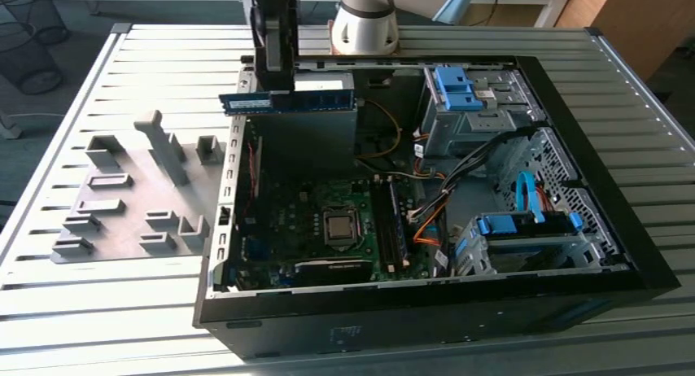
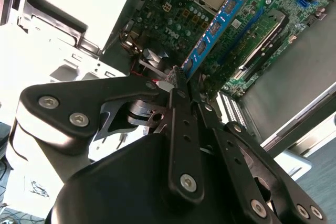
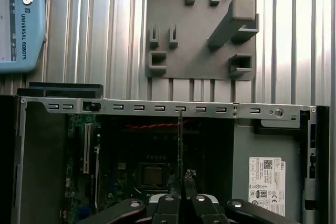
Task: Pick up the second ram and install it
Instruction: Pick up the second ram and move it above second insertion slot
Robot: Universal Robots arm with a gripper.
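My gripper (image 1: 280, 89) is shut on the second ram (image 1: 289, 102), a thin blue-green stick with a pale label. It hangs level in the air above the back left part of the open computer case (image 1: 434, 307). In the second wrist view the ram (image 2: 214, 29) juts out past the fingertips (image 2: 176, 74) over the green motherboard (image 2: 184, 9). The first wrist view has the stick edge-on (image 3: 180, 145), gripped between the fingers (image 3: 190, 181). The long memory slots (image 1: 391, 228) lie to the exterior view's right of the processor socket (image 1: 340, 226), well below the stick.
A grey slotted holder tray (image 1: 130, 205) lies on the ribbed table at the exterior view's left of the case. Bright-blue drive-bay clips (image 1: 456, 87) and a second set (image 1: 529, 224) fill the case's right side, with orange and black cables (image 1: 429, 229) near the slots.
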